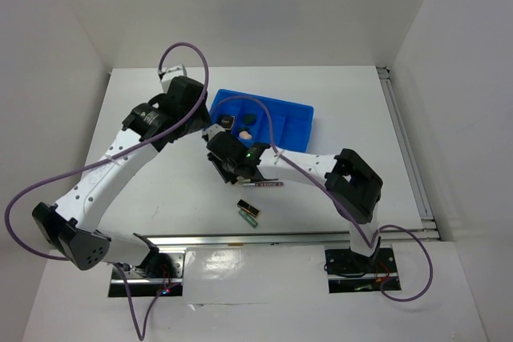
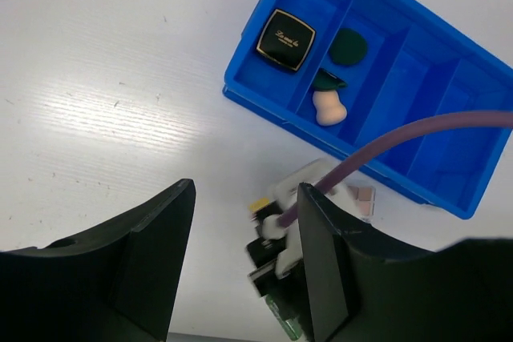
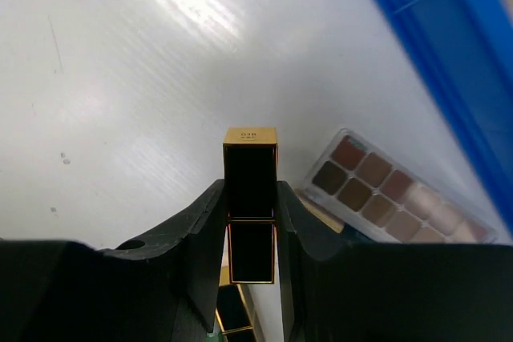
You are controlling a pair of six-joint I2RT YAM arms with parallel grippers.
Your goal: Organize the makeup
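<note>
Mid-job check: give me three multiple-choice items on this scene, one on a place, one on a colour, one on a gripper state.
1. Where does the pinkish flat palette lie?
A) on the white table, outside the blue plastic divided tray
B) inside the tray
C) leaning upright against the back wall

2. What colour is the round piece in the compartment next to the black square compact?
A) red
B) dark green
C) yellow

3. What state is the right gripper in?
A) open
B) shut on nothing
C) shut on a black-gold rectangular case

Answers:
1 A: the right wrist view shows the palette flat on the table, clear of the tray's wall.
2 B: the left wrist view shows it dark green.
3 C: both fingers press the case's sides.
</note>
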